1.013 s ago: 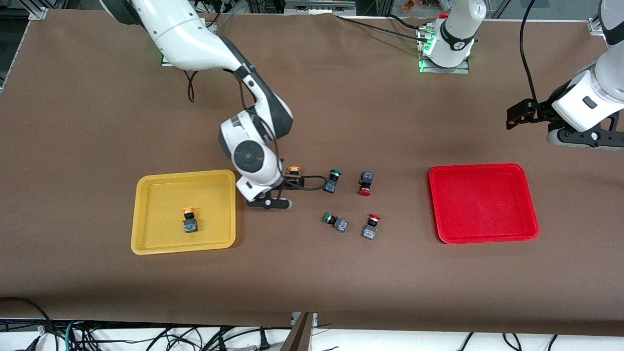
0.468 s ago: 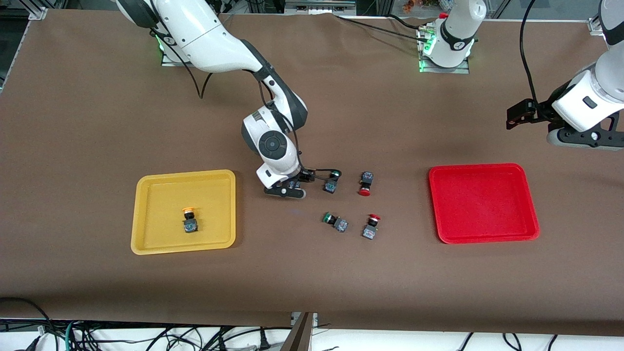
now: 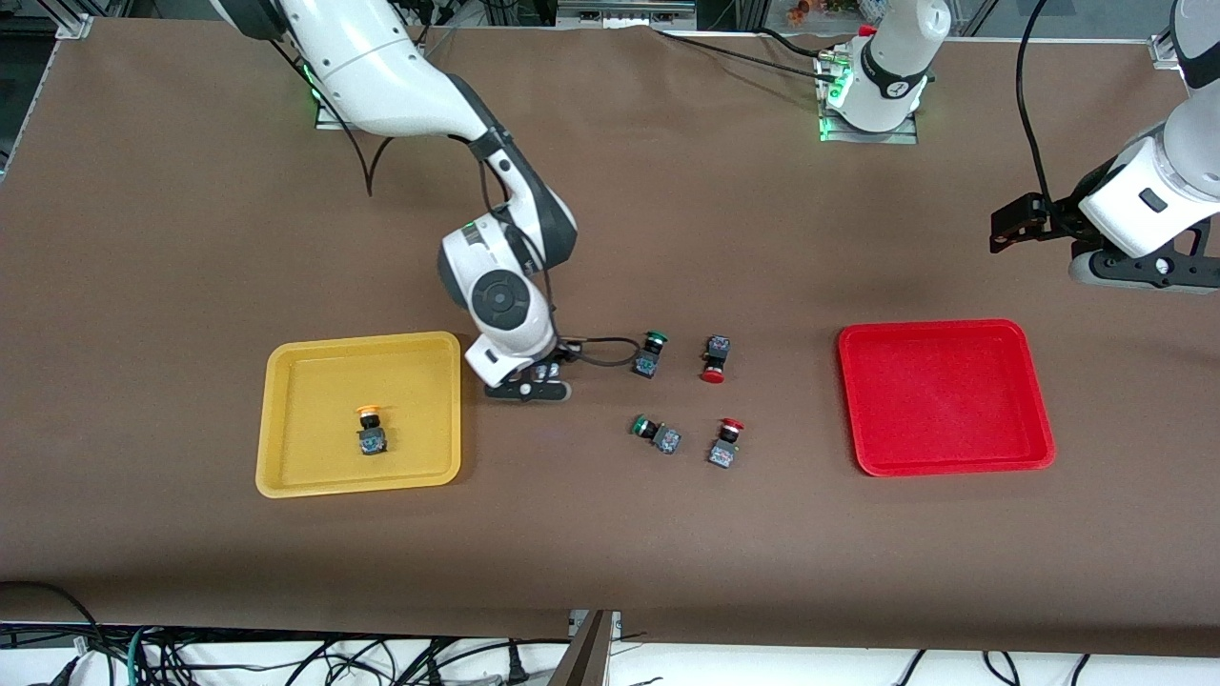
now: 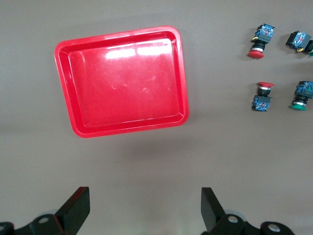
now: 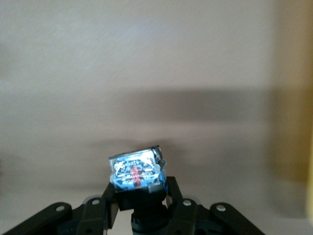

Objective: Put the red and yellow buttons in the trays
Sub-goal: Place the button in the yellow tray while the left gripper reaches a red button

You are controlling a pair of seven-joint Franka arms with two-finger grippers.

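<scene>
My right gripper [image 3: 541, 372] is shut on a button's black body [image 5: 138, 174]; its cap is hidden. It hangs just above the table beside the yellow tray [image 3: 286, 419], on the side toward the left arm's end. An orange-yellow button [image 3: 370, 431] lies in that tray. Two red buttons [image 3: 713, 359] [image 3: 726, 443] lie on the table between the trays. The red tray [image 3: 944, 395] holds nothing. My left gripper [image 3: 1015, 224] is open and empty, waiting high near the red tray [image 4: 122, 81].
Two green-capped buttons [image 3: 649, 353] [image 3: 656, 433] lie beside the red ones, toward the right arm's end. A black cable loop [image 3: 600, 354] trails from the right hand toward the farther green button. The yellow tray's edge [image 5: 298, 122] shows in the right wrist view.
The right gripper came down on the yellow-capped button lying by the farther green one, closed on it, and has carried it toward the yellow tray. The left arm has not moved.
</scene>
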